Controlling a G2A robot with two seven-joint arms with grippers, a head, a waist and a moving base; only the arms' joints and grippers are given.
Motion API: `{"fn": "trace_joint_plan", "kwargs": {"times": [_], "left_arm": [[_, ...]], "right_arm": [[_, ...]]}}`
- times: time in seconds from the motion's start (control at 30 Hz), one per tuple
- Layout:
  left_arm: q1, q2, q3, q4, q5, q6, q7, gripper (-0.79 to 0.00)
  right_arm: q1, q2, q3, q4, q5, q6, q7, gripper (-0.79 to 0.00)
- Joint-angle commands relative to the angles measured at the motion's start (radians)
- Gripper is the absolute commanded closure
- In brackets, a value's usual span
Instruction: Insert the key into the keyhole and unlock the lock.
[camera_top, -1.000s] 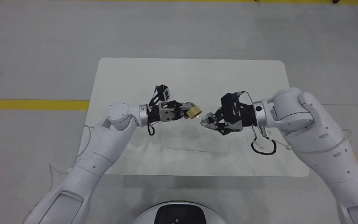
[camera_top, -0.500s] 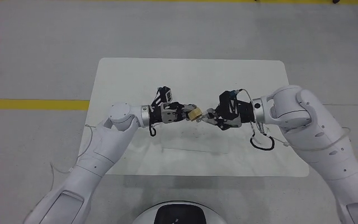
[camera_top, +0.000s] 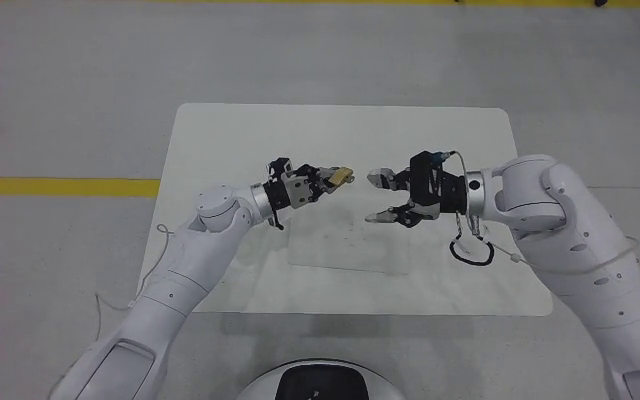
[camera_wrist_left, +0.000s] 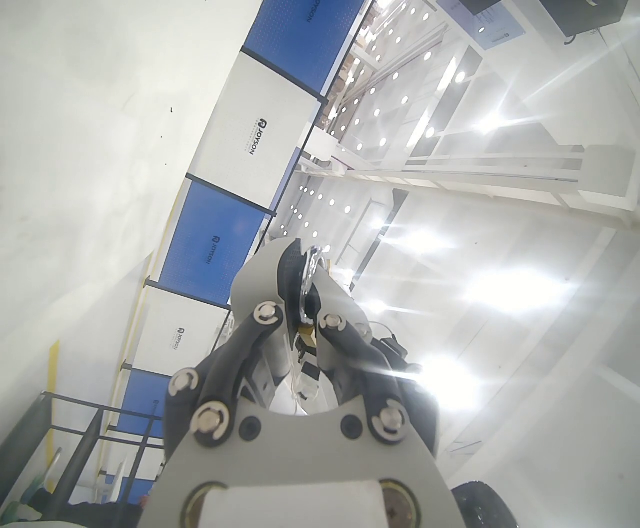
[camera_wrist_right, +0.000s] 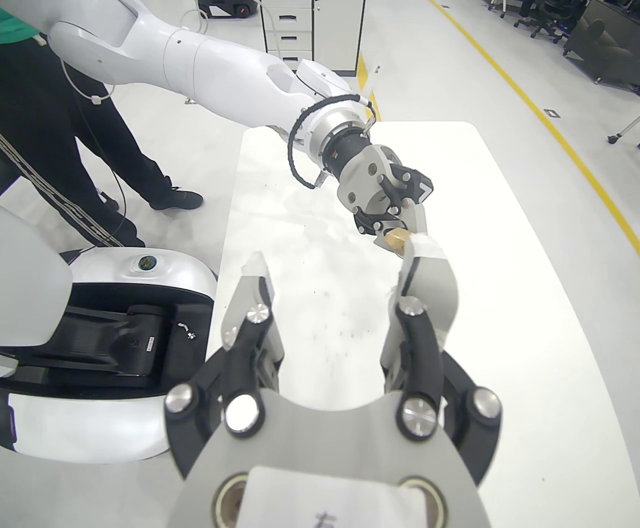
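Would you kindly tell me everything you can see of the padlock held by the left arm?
The padlock is small, with a brass-coloured body and a shiny silver shackle. The left tool is shut on it, holding it in the air above the white table, brass body sticking out toward the right tool, which is open and apart from it. Its keyhole cannot be made out.

The brass-yellow metal padlock (camera_top: 342, 177) has a dull golden body and a bright, mirror-shiny steel shackle. The white rectangular desk (camera_top: 450, 140) looks smooth and faintly glossy, flecked with fine dark specks. The left tool (camera_top: 333, 180) and the right tool (camera_wrist_right: 337, 255) show matt grey plates, black links and polished screw heads.
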Motion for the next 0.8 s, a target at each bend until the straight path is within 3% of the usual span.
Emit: {"fn": "trace_joint_plan", "kwargs": {"times": [0.0,0.17,0.33,0.37,0.4,0.47,0.5,0.77], "left_arm": [[0.0,0.0,0.0,0.0,0.0,0.0,0.0,0.0],[0.002,0.0,-0.001,-0.003,0.002,-0.003,0.006,0.0],[0.031,-0.002,-0.003,-0.075,0.066,-0.076,0.144,0.0],[0.034,-0.002,0.0,-0.09,0.094,-0.088,0.176,0.0],[0.038,-0.002,0.003,-0.105,0.116,-0.092,0.197,0.0],[0.043,-0.001,0.013,-0.126,0.154,-0.079,0.214,0.0],[0.045,-0.001,0.015,-0.134,0.161,-0.072,0.218,0.0],[0.065,0.001,0.004,-0.177,0.173,-0.033,0.225,0.0]], "right_arm": [[0.0,0.0,0.0,0.0,0.0,0.0,0.0,-0.785],[0.0,0.0,0.0,0.0,0.0,0.0,0.0,-0.785],[-0.026,-0.009,0.01,-0.044,-0.15,0.105,-0.076,-0.785],[-0.034,-0.011,0.011,-0.058,-0.192,0.126,-0.108,-0.736],[-0.041,-0.014,0.011,-0.072,-0.237,0.142,-0.138,-0.622],[-0.054,-0.018,0.012,-0.092,-0.343,0.19,-0.175,-0.511],[-0.06,-0.019,0.008,-0.1,-0.397,0.212,-0.173,-0.409],[-0.078,-0.032,-0.03,-0.132,-0.615,0.32,-0.148,-0.459]]}}
